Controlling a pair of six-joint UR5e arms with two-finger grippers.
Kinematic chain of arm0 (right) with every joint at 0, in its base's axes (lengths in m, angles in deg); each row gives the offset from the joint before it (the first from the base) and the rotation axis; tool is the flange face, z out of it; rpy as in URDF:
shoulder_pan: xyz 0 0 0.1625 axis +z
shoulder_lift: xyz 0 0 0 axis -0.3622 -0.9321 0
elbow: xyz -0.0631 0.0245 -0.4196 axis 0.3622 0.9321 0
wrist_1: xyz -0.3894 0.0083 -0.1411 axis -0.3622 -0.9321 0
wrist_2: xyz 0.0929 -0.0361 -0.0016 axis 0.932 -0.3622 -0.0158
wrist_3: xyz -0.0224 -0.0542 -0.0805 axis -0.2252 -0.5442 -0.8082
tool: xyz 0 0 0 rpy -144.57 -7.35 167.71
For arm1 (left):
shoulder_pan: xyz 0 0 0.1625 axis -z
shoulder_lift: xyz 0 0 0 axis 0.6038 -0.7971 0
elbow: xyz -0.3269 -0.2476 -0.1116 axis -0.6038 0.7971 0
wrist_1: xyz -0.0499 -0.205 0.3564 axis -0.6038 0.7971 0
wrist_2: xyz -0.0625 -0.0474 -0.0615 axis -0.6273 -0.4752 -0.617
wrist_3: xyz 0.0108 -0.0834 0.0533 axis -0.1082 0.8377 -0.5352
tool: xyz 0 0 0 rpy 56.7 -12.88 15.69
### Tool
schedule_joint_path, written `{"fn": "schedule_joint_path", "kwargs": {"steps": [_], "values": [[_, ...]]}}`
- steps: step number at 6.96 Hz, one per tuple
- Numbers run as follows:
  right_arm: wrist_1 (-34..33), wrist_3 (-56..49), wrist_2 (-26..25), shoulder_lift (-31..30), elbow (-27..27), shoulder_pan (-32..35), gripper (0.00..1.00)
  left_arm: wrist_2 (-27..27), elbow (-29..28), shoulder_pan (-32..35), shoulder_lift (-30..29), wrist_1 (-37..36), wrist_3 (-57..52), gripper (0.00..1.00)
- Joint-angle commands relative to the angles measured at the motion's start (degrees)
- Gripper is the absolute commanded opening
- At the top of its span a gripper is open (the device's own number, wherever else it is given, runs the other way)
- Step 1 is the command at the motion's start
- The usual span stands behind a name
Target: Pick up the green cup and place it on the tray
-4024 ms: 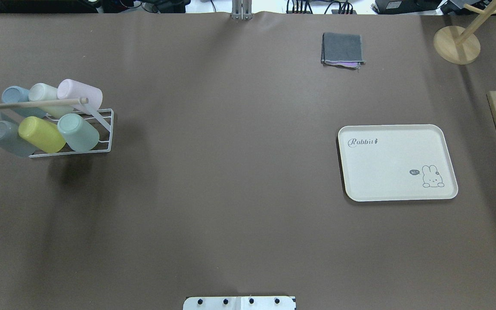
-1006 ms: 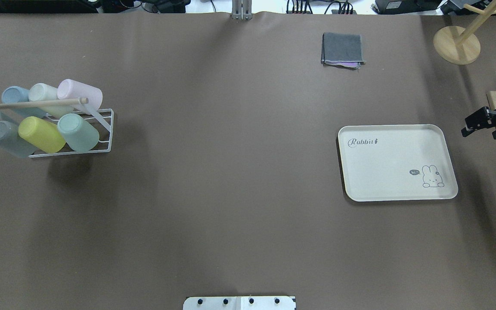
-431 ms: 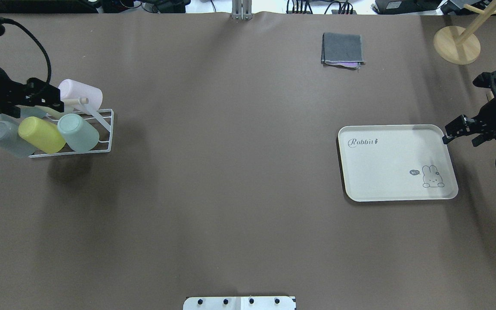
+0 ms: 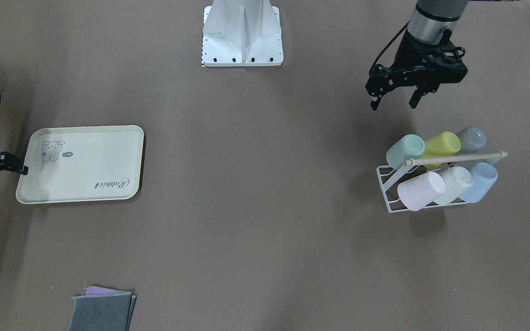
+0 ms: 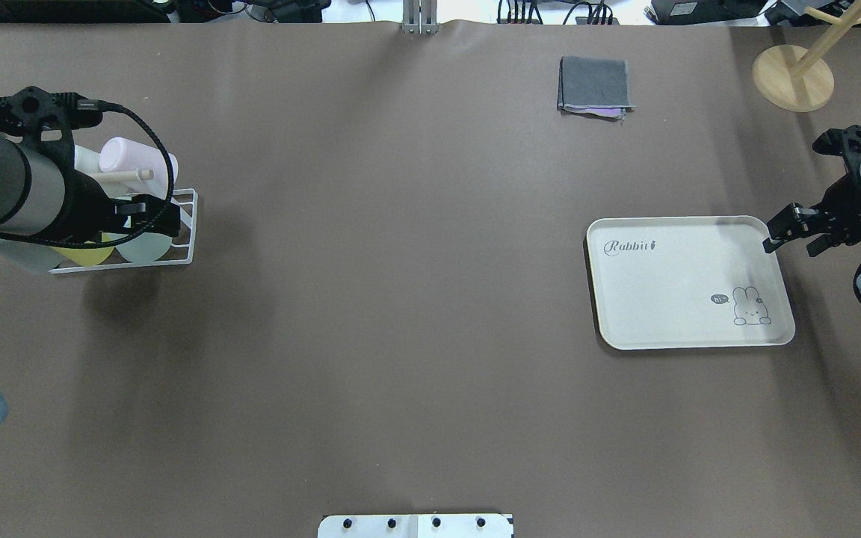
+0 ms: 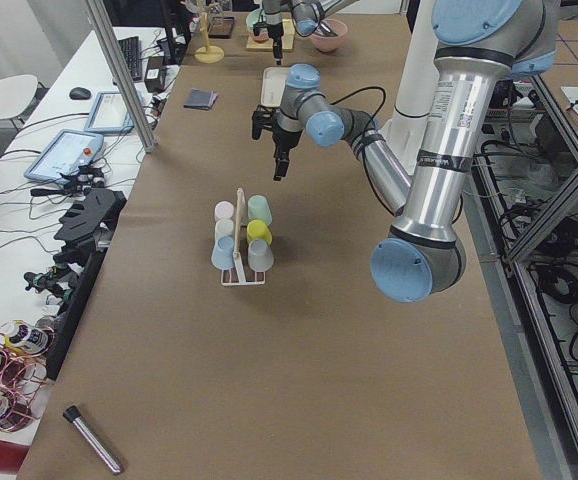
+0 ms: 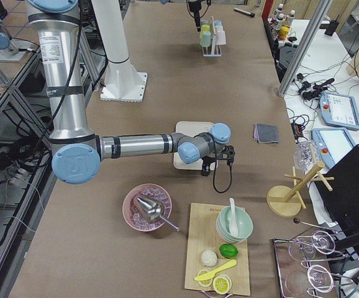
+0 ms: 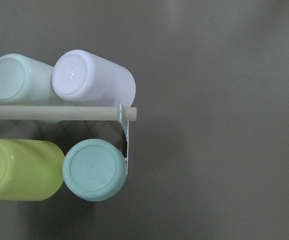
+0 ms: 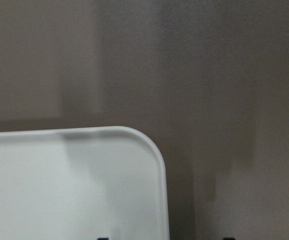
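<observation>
The green cup (image 4: 405, 151) lies on its side in the front row of a white wire rack (image 4: 391, 204), at the end next to a yellow-green cup (image 4: 440, 143). The left wrist view looks straight down on the green cup's base (image 8: 94, 169). My left gripper (image 4: 394, 103) hangs open and empty above the rack, and from overhead it covers most of the green cup (image 5: 143, 250). The cream tray (image 5: 688, 282) lies on the right of the table. My right gripper (image 5: 791, 246) is open and empty just off the tray's far right corner (image 9: 84, 190).
The rack also holds pink (image 4: 420, 189), cream and blue cups under a wooden handle bar (image 8: 59, 113). A folded grey cloth (image 5: 595, 86) lies at the far side. A wooden stand (image 5: 793, 75) is at the far right. The robot base (image 4: 242, 32) is at the middle of the table's near edge.
My left arm has swung in from the table's left edge to above the rack, hiding the front cups from overhead. My right gripper has edged closer to the tray's corner.
</observation>
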Motion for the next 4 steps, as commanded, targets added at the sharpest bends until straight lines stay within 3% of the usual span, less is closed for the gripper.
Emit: {"fn": "schedule_joint_path", "kwargs": {"steps": [1,4], "values": [[0.0,1.1,0.0,0.0,0.4,-0.5,0.67,7.7,0.9,-4.9,1.8,0.2,2.7,0.98],[0.1,1.2,0.0,-0.1,0.3,-1.9,0.67,23.1,0.9,-15.1,3.9,0.3,8.9,0.98]]}}
